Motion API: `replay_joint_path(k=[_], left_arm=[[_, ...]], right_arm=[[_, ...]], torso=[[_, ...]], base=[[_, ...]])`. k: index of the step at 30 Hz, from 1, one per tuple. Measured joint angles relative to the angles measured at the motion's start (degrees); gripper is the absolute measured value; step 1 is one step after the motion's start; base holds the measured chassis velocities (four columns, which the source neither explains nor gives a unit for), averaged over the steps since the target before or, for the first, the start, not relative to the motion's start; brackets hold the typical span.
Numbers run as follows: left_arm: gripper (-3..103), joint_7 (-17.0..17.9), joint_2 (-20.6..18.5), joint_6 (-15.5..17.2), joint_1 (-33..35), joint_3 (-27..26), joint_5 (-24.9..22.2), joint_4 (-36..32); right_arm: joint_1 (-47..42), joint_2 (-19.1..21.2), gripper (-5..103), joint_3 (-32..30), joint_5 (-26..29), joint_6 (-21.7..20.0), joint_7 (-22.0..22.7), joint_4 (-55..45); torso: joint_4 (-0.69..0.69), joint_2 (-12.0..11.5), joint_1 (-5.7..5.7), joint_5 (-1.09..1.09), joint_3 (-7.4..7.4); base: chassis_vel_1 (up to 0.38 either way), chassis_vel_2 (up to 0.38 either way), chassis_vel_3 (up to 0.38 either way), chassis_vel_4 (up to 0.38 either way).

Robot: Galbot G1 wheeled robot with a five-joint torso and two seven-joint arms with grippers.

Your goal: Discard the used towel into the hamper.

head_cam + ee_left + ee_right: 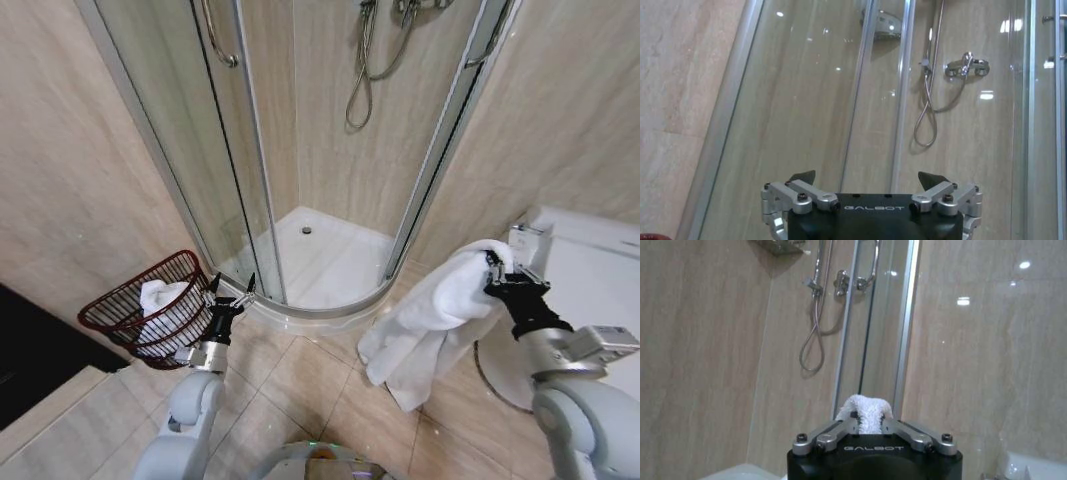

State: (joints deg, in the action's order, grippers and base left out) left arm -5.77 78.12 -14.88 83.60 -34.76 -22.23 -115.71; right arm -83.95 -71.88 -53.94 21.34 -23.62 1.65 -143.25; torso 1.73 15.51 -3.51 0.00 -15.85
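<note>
A white used towel (432,320) hangs in long folds at the right of the head view, its top bunched in my right gripper (492,262), which is shut on it. The right wrist view shows a tuft of towel (865,414) pinched between the closed fingers. The hamper (150,305), a dark reddish-brown wire basket, stands on the floor at the left against the shower enclosure, with white cloth (162,303) inside it. My left gripper (232,284) points upward just right of the hamper's rim, open and empty (867,177).
A curved glass shower enclosure (300,180) with a white tray (330,262) fills the middle. A white toilet (585,270) stands at the right behind my right arm. Beige tiled floor (300,385) lies open between the hamper and the hanging towel.
</note>
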Motion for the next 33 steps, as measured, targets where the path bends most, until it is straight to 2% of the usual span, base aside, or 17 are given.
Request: replay_joint_path(k=[33], left_arm=[[100,0.0,0.4,0.4,0.9,-0.3,0.3,-1.3]], right_arm=[[-1.4,0.2,3,-1.5,0.1,0.0,0.1,0.0]], torso=[[-0.01,7.7,-2.49,0.0,-5.21]], base=[[0.01,-0.009,-0.011,0.009]])
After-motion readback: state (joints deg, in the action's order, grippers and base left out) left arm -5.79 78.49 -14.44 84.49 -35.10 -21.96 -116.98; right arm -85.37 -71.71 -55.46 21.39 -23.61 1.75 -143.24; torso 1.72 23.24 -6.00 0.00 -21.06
